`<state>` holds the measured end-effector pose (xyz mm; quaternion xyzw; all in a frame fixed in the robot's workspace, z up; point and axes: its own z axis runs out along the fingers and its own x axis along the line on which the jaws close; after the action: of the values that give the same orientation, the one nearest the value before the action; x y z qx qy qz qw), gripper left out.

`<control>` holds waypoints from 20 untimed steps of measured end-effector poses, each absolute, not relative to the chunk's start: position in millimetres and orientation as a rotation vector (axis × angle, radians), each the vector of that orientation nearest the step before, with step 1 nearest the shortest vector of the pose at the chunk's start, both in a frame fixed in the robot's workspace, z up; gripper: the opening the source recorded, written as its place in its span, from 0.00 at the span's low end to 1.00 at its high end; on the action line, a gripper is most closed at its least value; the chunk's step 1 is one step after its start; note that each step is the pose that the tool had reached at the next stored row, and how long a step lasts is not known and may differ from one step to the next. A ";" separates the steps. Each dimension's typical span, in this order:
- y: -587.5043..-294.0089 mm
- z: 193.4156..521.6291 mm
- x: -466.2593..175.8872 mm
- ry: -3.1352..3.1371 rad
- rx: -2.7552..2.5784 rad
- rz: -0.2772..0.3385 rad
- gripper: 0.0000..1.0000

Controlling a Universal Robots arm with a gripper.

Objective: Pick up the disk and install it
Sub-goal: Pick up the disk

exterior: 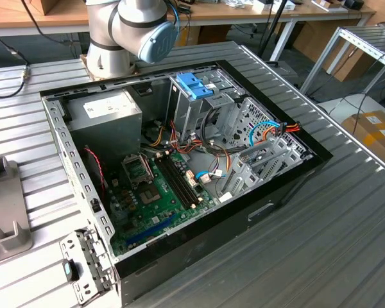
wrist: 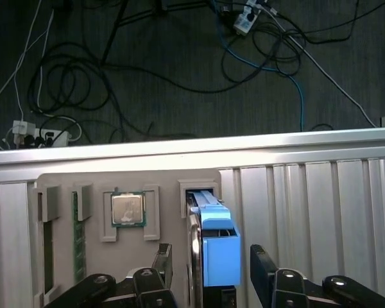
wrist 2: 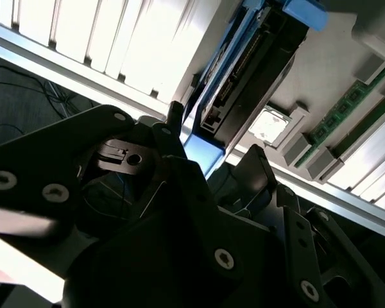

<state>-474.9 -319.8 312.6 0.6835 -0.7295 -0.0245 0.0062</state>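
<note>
The disk (wrist: pixel 217 247) stands on edge in a slot of a grey holder plate (wrist: pixel 167 183), its blue rail and end tab facing the first wrist camera. In the second wrist view the disk (wrist 2: pixel 244 83) shows its dark body, connector edge and blue tab. My gripper (wrist: pixel 212 266) is open and straddles the disk, one black finger (wrist: pixel 163 263) on each side with a small gap to it. The gripper (wrist 2: pixel 213 140) sits the same way in the second wrist view.
The holder plate also carries a processor chip (wrist: pixel 128 209) and a memory stick (wrist: pixel 78 231). The open computer case (exterior: pixel 295 176) lies on the ribbed metal table, with a drive cage topped by a blue latch (exterior: pixel 196 86). The arm's base (exterior: pixel 125 32) stands behind the case.
</note>
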 end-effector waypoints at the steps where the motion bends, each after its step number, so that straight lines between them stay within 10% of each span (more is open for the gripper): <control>1: -319.8 311.7 -474.9 -2.282 2.140 -0.077 0.60; 20: -319.8 293.6 -475.4 -2.237 2.185 -0.076 0.60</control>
<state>-475.4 -319.8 293.6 0.6985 -0.7152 -0.0244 0.0068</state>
